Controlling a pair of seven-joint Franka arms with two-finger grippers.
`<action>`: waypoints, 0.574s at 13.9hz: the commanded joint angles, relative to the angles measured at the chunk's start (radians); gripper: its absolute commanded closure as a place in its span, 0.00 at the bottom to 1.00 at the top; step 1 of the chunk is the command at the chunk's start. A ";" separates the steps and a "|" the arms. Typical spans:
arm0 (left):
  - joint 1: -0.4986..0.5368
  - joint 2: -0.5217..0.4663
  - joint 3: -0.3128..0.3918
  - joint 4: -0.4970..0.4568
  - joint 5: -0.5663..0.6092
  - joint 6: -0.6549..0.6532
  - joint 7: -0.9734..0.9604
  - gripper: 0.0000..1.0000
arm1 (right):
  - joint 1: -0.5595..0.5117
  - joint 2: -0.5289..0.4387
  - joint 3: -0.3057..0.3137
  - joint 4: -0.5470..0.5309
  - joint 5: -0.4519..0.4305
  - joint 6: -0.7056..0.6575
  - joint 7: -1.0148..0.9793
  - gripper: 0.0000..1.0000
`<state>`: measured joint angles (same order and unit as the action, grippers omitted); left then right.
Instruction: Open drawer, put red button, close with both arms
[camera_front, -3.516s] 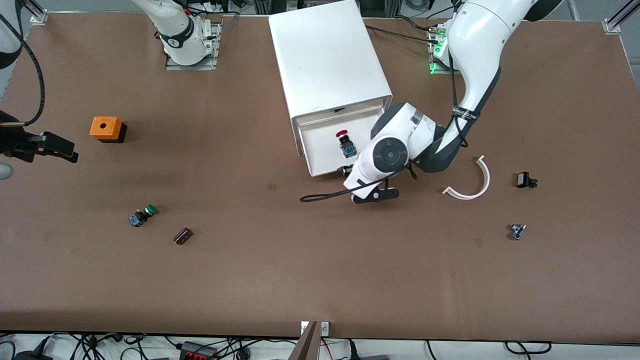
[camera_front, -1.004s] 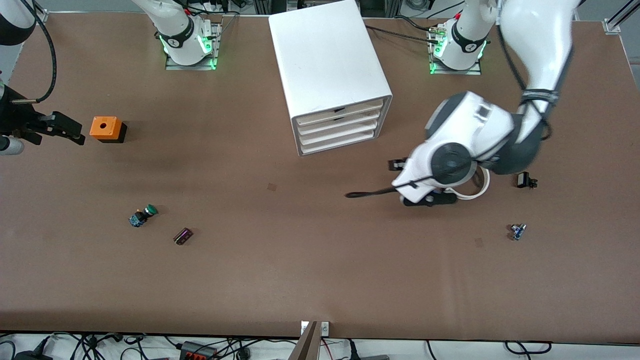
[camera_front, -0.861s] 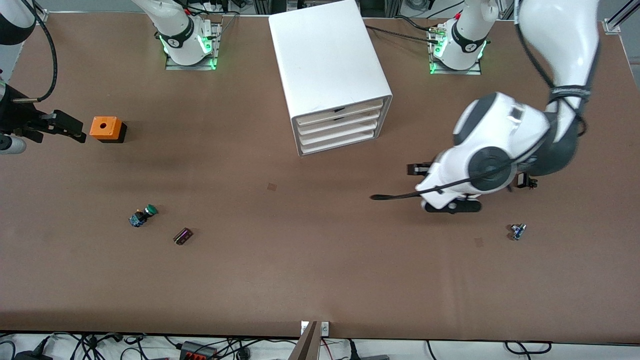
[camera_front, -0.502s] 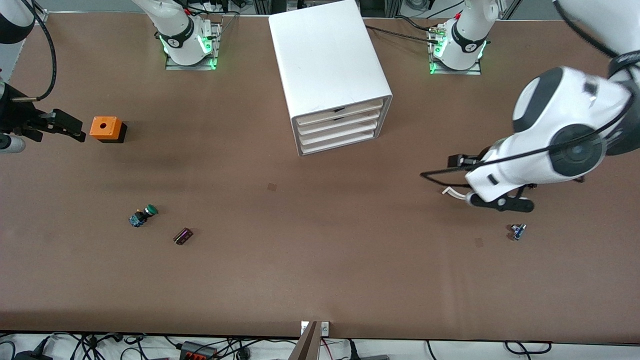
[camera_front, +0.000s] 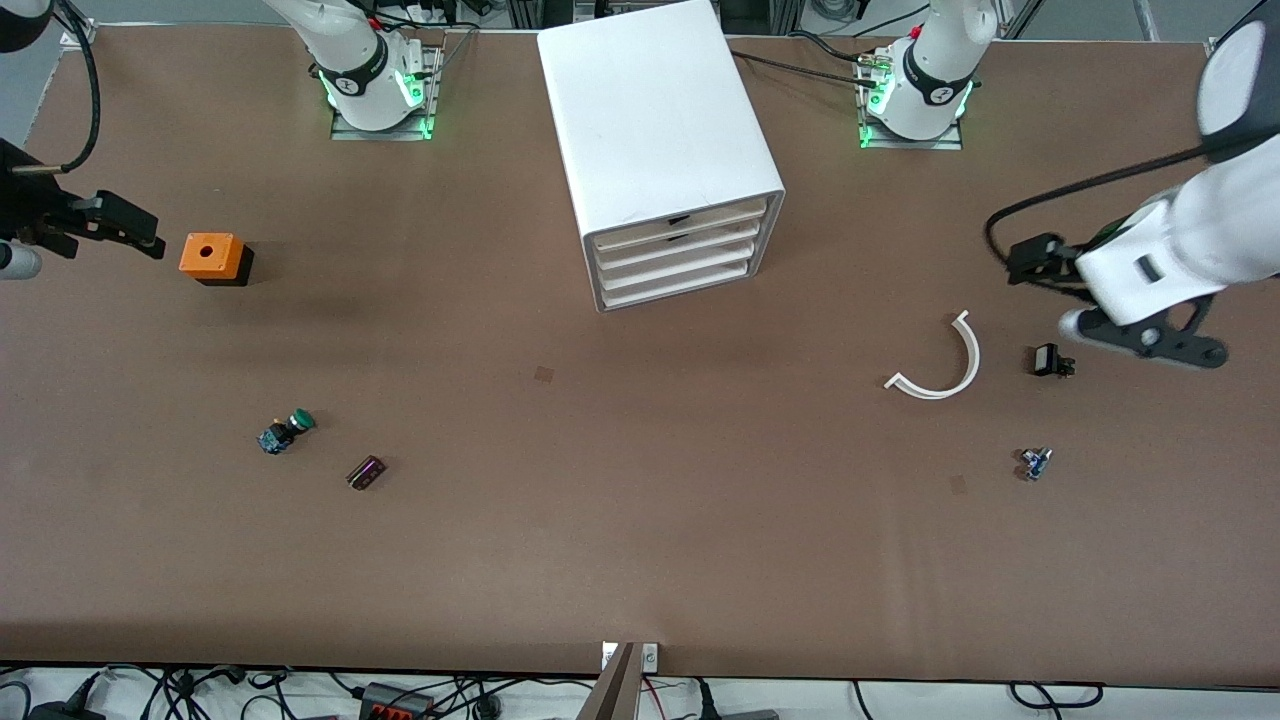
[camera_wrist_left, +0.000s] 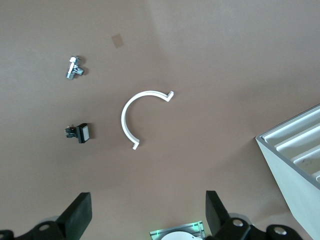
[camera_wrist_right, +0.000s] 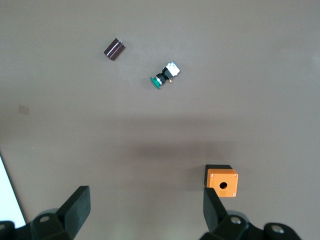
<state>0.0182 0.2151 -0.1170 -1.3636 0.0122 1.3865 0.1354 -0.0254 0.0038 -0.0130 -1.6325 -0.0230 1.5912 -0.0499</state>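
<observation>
At the table's middle, the cabinet (camera_front: 660, 150) has every drawer (camera_front: 683, 232) pushed in, and the red button is out of sight. Left gripper (camera_wrist_left: 148, 220) hangs over bare table toward its own end, right gripper (camera_wrist_right: 146, 212) beside the orange box (camera_front: 213, 257); both spread, empty, well apart from the cabinet.

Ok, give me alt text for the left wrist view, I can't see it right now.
Looking down on the brown table between the open left gripper fingers: a white curved strip, a small black part and a small metal-and-blue part lie apart. The white cabinet, its drawers shut, shows at the edge.
</observation>
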 joint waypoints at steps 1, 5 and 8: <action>-0.032 -0.181 0.066 -0.227 -0.021 0.156 0.020 0.00 | -0.002 0.019 0.015 -0.004 -0.018 0.012 0.005 0.00; -0.005 -0.195 0.077 -0.259 -0.014 0.289 0.018 0.00 | 0.009 0.025 0.015 -0.010 -0.018 0.046 0.008 0.00; 0.002 -0.191 0.066 -0.235 -0.014 0.270 0.015 0.00 | 0.007 0.018 0.011 -0.010 -0.018 0.046 0.008 0.00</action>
<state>0.0196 0.0391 -0.0494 -1.5950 0.0048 1.6466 0.1426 -0.0199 0.0406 -0.0029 -1.6358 -0.0231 1.6317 -0.0494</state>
